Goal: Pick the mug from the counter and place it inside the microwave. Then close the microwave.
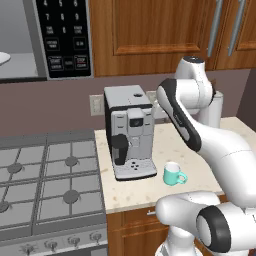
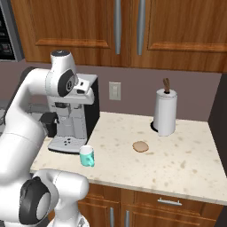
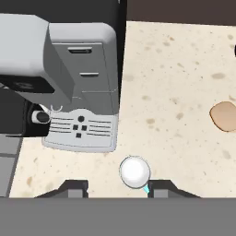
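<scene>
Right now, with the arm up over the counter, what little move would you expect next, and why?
Probably straight down toward the mug. In the hand view it sits upright on the counter, seen from above between the two fingertips of the gripper, whose jaws stand apart with nothing in them. The base views show the mug beside the coffee machine, untouched, so lowering comes before any grasp.

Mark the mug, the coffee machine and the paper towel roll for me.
mug (image 1: 173, 174), left base view, on its teal side wall.
coffee machine (image 1: 131, 131), left base view, on its grey front panel.
paper towel roll (image 2: 165, 111), right base view, on the white roll's side.
</scene>
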